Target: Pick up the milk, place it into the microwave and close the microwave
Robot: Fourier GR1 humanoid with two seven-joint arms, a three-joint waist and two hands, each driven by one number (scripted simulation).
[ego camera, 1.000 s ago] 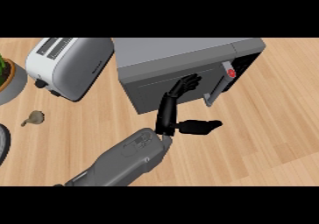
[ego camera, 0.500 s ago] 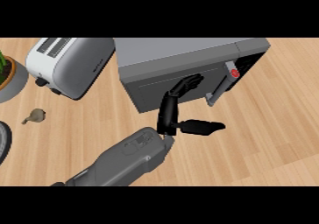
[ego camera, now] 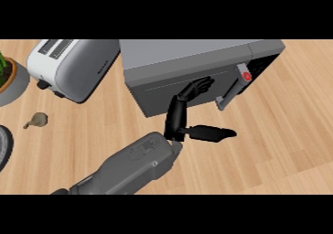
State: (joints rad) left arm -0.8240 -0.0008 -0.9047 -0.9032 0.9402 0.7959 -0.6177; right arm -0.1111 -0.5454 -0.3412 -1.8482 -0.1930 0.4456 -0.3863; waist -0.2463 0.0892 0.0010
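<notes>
One microwave (ego camera: 196,61) is seen at upper centre, its door closed or nearly so; the milk is hidden from view. One hand (ego camera: 185,103), the right, is held open, fingertips touching the door, nothing grasped. One toaster (ego camera: 71,68) is placed upper left.

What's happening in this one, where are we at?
One hand is at the microwave, straight fingers against its door and thumb sticking out to the right. I cannot tell for sure which arm it is. The door looks shut or nearly so. No milk shows. A toaster, a potted plant and a small brown object stand to the left on the counter.
</notes>
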